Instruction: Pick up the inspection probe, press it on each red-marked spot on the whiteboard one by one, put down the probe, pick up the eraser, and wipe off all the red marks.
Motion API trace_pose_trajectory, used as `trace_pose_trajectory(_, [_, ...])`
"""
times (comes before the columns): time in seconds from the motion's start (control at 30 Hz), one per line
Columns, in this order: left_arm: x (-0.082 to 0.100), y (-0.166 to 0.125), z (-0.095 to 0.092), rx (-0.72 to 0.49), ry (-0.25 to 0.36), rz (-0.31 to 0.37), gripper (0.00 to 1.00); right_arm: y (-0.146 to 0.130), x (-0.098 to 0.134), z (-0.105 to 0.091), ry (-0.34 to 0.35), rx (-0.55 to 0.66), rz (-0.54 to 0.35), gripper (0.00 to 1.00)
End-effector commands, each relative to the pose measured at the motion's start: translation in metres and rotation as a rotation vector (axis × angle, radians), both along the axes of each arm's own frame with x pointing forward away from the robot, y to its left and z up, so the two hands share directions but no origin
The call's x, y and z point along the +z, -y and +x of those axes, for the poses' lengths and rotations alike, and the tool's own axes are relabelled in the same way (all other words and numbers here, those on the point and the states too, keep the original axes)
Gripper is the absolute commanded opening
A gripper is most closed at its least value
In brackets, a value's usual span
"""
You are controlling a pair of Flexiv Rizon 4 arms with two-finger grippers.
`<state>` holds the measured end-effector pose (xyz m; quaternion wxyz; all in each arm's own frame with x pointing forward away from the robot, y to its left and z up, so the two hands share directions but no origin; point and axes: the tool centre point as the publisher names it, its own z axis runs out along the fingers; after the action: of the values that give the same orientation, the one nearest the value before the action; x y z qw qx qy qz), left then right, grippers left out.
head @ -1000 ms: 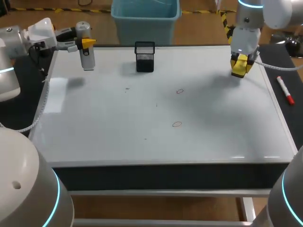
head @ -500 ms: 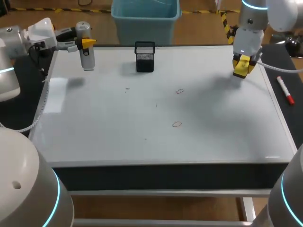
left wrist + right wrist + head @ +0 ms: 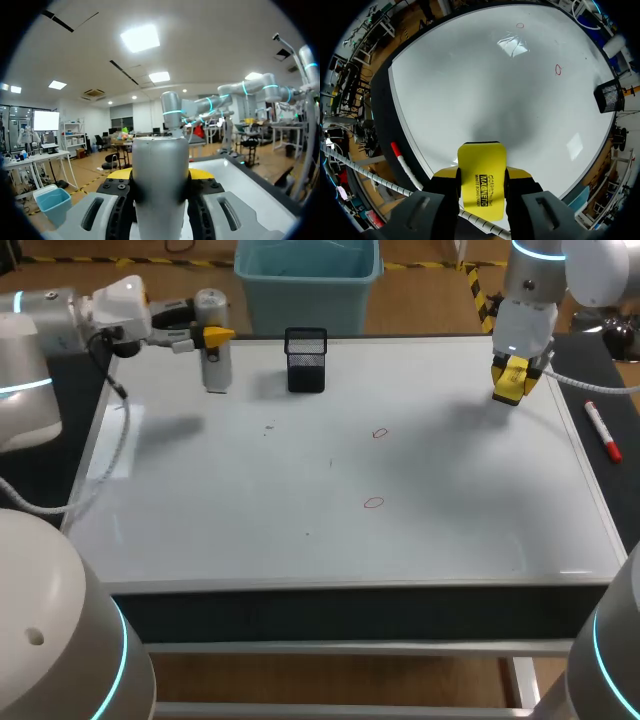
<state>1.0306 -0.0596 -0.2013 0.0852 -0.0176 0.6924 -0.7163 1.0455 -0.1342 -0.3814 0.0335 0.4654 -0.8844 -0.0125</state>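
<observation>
Probe (image 3: 213, 368): being held upright above whiteboard's (image 3: 300, 540) far-left corner, left gripper's (image 3: 212, 337) jaws clamped on it.
Eraser (image 3: 481, 177): being clamped between right gripper's (image 3: 510, 375) jaws, over far-right edge.
Red marks (image 3: 379, 433): two, mid-board.

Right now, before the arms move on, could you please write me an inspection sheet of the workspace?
Surface: whiteboard, two red marks near the middle, not wiped.
Job's things: probe held upright over the far left corner; eraser held over the far right edge.
Clutter: mesh holder at the far edge; marker lying off the board's right side.
Grippers: left gripper shut on probe; right gripper shut on eraser.
Cables: left cable hangs along the left edge; right cable runs off right.
Surroundings: nothing seen reaching in.
</observation>
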Motion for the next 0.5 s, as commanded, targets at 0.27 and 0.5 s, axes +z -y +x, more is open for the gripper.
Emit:
trace_pose_trajectory(0.27, [0.011,0.099,-0.018,-0.187,0.022,-0.034,0.0,0.001,0.001,0.0,0.001,0.002,-0.003,0.0])
trace_pose_trajectory(0.5, [0.01,0.147,-0.033,-0.288,0.017,-0.068,0.0,0.001,0.001,0.0,0.001,0.002,-0.003,0.0])
